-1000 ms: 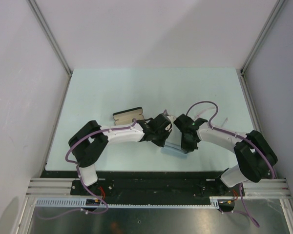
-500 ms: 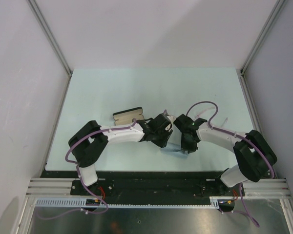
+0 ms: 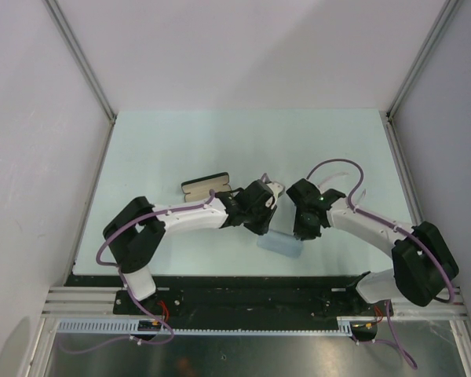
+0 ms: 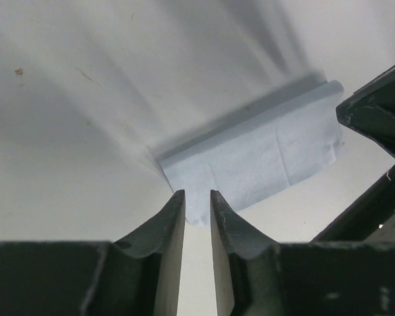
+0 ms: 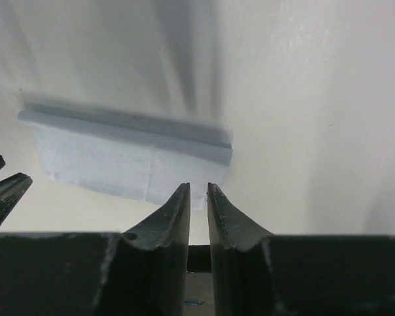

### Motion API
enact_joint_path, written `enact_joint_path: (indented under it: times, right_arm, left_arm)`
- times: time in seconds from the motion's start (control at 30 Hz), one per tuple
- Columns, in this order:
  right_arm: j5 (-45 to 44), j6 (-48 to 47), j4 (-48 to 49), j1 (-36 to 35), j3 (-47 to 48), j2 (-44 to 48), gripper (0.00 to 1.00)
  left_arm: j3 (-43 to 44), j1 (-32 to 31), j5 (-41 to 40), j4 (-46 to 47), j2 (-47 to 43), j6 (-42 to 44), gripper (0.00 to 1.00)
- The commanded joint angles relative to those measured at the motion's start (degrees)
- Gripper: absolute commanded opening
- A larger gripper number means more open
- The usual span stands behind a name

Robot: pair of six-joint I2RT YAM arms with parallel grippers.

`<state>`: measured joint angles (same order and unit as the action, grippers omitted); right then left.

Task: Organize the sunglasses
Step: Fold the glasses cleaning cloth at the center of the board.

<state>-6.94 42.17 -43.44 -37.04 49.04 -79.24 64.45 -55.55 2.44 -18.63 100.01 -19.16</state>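
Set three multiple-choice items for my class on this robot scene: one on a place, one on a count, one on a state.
1. Where does the folded light blue fabric cloth lie?
A. flat on the pale table, just ahead of the left gripper and the right gripper
B. inside a case
C. hanging from a gripper

2. How many robot arms show from above?
A. one
B. three
C. two

3. How does the left gripper stand?
A. shut on the cloth
B. slightly open and empty
C. out of view

Answers:
1 A: both wrist views show the cloth flat on the table beyond the fingertips.
2 C: only the left arm and the right arm show.
3 B: a narrow gap shows between its jaws, with nothing in it.
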Motion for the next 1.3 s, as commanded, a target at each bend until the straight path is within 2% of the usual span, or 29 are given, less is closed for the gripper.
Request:
enact_joint_path:
  times: [0.0, 0.4, 1.27]
  right_arm:
    - [1.22, 1.6, 0.99, -0.14, 1.85, -1.0, 0.19]
    - [2.46, 1.42, 2.74, 0.21, 1.85, -6.01, 0.17]
    - [0.61, 1.16, 6.7, 5.31, 1.85, -7.68, 0.17]
  left_arm:
    - [1.3, -0.26, 2.66, 0.44, 0.1, 0.09, 0.23]
    - [2.7, -0.35, 5.03, 0.79, 4.32, 0.44, 0.22]
    - [8.06, -0.09, 1.78, 0.97, 9.59, 1.23, 0.22]
